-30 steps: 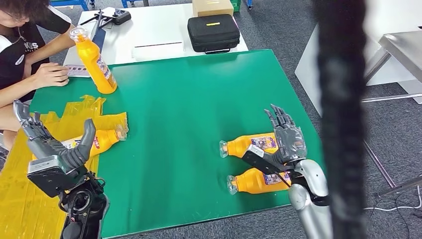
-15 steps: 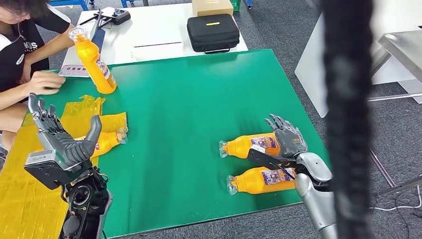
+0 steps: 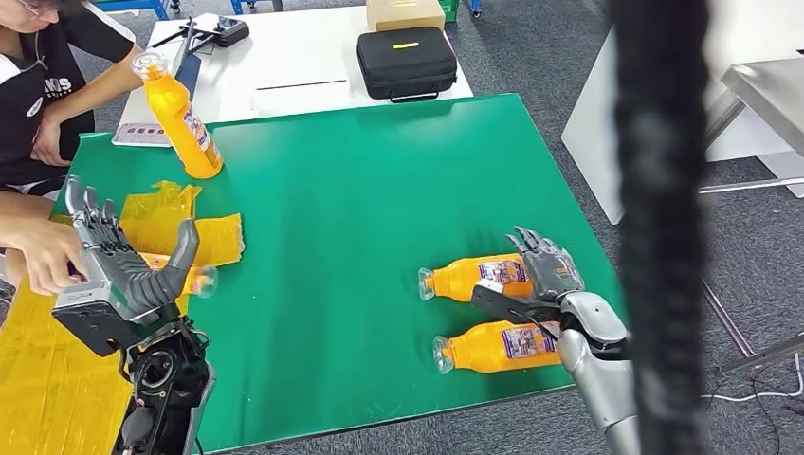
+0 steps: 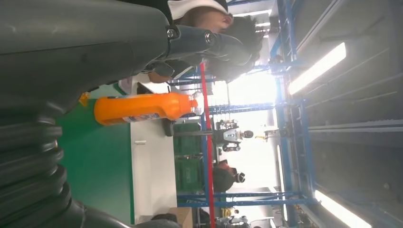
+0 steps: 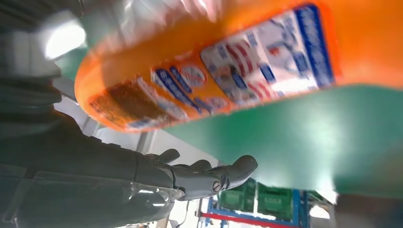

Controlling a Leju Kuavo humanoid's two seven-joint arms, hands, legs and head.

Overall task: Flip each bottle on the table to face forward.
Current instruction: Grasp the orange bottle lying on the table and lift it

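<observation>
Head view: the right robot hand [image 3: 548, 273], lower right, rests on the far lying bottle [image 3: 471, 276] with fingers extended, not grasping; the near lying bottle [image 3: 493, 345] lies just below. The left robot hand [image 3: 121, 268], lower left, is released, fingers spread. An upright bottle [image 3: 178, 116] stands upper left on the green surface [image 3: 360, 190].

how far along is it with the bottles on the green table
One bottle already stands upright at the far left. The right hand is reaching over the farther lying bottle without a clear grip; the nearer bottle lies untouched. A fourth bottle lies behind the open left hand. Three remain.
</observation>
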